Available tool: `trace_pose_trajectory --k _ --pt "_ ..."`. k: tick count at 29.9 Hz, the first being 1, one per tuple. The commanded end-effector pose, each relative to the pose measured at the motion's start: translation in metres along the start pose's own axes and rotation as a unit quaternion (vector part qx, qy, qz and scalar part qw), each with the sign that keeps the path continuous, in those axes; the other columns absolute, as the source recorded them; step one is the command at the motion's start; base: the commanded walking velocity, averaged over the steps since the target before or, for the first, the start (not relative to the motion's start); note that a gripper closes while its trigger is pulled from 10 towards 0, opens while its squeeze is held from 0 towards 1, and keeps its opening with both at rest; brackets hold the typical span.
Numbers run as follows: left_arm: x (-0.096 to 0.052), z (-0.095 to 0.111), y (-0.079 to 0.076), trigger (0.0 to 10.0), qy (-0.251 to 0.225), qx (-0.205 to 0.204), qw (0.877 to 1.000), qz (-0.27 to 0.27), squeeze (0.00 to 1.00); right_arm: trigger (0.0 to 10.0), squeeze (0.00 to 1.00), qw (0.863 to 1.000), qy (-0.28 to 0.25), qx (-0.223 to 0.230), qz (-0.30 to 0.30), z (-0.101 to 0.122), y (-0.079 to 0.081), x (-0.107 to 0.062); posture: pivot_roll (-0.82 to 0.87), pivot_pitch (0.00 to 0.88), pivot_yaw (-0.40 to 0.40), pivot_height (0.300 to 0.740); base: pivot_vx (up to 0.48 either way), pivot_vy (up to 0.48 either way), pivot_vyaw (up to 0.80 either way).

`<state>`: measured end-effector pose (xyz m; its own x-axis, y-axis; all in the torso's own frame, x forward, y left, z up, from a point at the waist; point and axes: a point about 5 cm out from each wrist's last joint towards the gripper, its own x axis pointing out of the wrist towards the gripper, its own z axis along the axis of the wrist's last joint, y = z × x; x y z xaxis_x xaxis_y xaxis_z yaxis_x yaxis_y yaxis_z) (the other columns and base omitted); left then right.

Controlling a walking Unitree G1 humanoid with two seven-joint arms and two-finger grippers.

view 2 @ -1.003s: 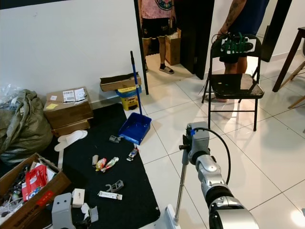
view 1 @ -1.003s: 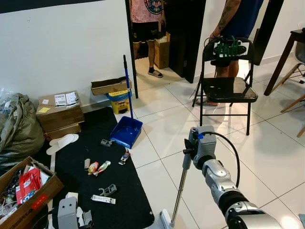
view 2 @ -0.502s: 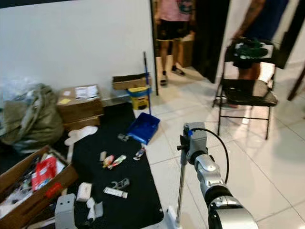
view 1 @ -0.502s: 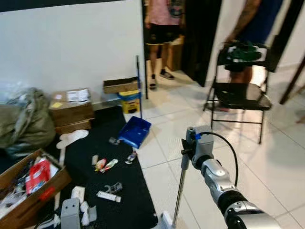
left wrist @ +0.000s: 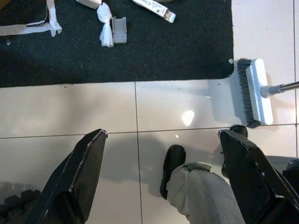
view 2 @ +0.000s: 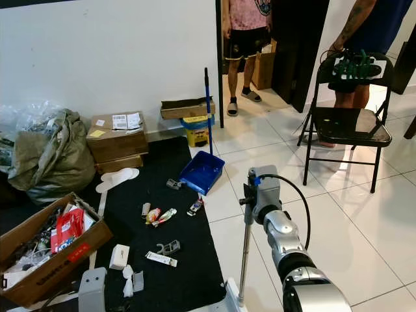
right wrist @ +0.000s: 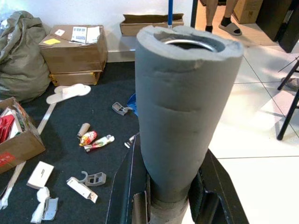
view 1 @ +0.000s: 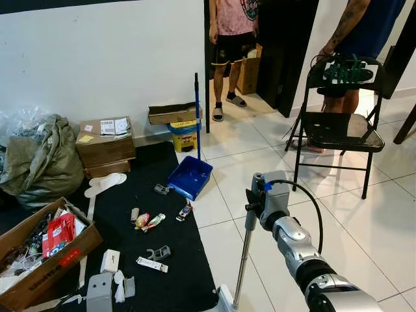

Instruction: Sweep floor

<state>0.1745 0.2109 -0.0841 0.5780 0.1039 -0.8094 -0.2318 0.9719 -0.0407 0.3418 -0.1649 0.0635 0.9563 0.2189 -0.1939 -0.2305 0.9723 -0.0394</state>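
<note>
My right hand (right wrist: 170, 205) grips the broom handle (right wrist: 180, 121); left hand (left wrist: 163, 172) open over floor (left wrist: 70, 112). No labels legible.

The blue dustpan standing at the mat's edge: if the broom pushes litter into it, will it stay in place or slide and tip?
The blue dustpan looks like thin plastic, so probably light; it may slide on the glossy tiles. Its tall upright handle leans near the wall, so a push could tip it. The part resting on the black mat may grip somewhat better.
</note>
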Motion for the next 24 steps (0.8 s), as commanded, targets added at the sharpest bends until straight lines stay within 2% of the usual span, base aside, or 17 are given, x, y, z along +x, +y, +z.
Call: trace_pose_trajectory --k 1,6,9,14,24 --pt "-0.001 -0.007 0.000 10.0 0.011 -0.005 1.000 0.000 0.00 10.0 0.00 1.000 -0.007 -0.001 0.013 -0.001 0.008 0.001 -0.10 0.000 0.005 0.740 0.000 0.000 0.00" --pt "-0.001 -0.007 0.000 10.0 0.011 -0.009 1.000 0.000 0.00 10.0 0.00 1.000 -0.004 0.001 0.017 -0.003 0.011 0.000 -0.10 0.000 0.001 0.740 0.000 0.000 0.00" --pt "-0.001 -0.008 -0.001 10.0 0.012 -0.010 1.000 -0.002 0.00 10.0 0.00 1.000 -0.002 0.004 0.029 -0.006 0.019 0.000 -0.10 0.000 0.005 0.740 0.000 0.000 0.00" --pt "-0.001 -0.008 -0.002 10.0 0.012 -0.006 1.000 -0.005 0.00 10.0 0.00 0.999 0.001 0.008 0.035 -0.008 0.023 0.000 -0.10 0.000 0.008 0.740 0.000 0.000 0.00" --pt "-0.002 -0.011 -0.003 10.0 0.017 -0.001 1.000 -0.009 0.00 10.0 0.00 0.996 0.064 0.019 0.057 -0.043 0.039 -0.014 -0.10 0.000 0.007 0.740 0.000 0.000 0.00"
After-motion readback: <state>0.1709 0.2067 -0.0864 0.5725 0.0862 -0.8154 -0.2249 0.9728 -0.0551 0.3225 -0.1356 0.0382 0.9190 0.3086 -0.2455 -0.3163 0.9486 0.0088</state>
